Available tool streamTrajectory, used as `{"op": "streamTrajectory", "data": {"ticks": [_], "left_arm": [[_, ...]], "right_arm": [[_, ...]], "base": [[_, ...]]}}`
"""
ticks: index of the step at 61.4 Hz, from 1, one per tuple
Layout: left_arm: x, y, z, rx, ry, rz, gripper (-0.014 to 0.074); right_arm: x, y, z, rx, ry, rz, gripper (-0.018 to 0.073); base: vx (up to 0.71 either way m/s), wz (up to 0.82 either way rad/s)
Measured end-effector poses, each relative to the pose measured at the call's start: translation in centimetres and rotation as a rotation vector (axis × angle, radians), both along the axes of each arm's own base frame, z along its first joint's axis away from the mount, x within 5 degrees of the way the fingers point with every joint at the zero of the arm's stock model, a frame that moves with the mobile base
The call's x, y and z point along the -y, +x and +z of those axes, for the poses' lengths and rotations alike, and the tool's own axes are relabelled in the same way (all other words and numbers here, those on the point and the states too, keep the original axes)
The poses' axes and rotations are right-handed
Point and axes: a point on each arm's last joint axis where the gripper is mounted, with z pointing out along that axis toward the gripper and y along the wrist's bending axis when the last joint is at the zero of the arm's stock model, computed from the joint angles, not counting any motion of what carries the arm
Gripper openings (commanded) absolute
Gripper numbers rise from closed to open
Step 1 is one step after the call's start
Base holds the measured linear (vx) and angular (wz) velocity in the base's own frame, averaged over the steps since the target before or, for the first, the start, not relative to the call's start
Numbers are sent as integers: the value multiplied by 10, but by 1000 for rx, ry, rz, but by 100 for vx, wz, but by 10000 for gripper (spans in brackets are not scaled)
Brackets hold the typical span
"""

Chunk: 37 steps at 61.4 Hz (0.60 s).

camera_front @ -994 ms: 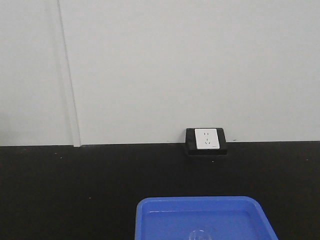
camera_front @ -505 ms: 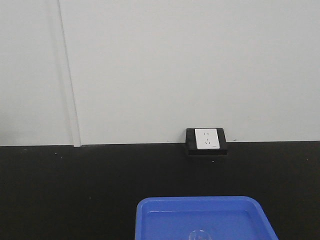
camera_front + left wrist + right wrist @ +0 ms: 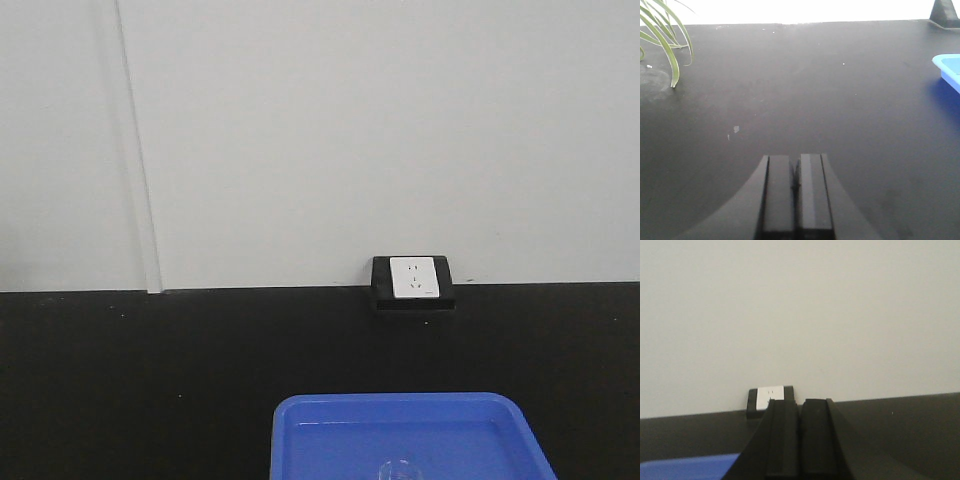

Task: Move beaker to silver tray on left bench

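We are seeing the beaker (image 3: pixel 400 469) standing in the blue tray (image 3: pixel 400 402) on the tabletop (image 3: pixel 150 380), at the front view's bottom edge. The left gripper (image 3: pixel 796 172) and right gripper (image 3: pixel 800 407) are both sitting closed and empty. The right is looking nearer, with the tray lying down-left of it.

The tray (image 3: pixel 395 402) is bright blue, the worktop (image 3: pixel 150 380) matte black, the wall (image 3: pixel 380 130) white, the leaves (image 3: pixel 670 60) green.
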Motion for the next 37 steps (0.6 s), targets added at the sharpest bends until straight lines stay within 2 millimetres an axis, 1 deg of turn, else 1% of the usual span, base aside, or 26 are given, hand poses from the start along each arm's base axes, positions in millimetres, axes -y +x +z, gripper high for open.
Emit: {"op": "streamTrajectory", "data": {"ticks": [5, 9, 13, 18, 21, 25, 37], "left_arm": [[0, 0, 0, 0, 0, 0, 1], [0, 0, 0, 0, 0, 0, 1], [0, 0, 0, 0, 0, 0, 1], [0, 0, 0, 0, 0, 0, 1], [0, 0, 0, 0, 0, 0, 1], [0, 0, 0, 0, 0, 0, 1], [0, 0, 0, 0, 0, 0, 1]], "right_arm": [[0, -4, 24, 59, -22, -2, -11], [0, -6, 48, 94, -27, -3, -11], [0, -4, 70, 111, -29, -4, -11], [0, 3, 88, 93, -28, -5, -11], [0, 9, 93, 68, -27, -5, -11], [1, 19, 95, 21, -27, -5, -10], [2, 45, 81, -144, -23, -7, 4]], "base": [[0, 0], [0, 0], [0, 0], [0, 0], [0, 0], [0, 0], [0, 0]]}}
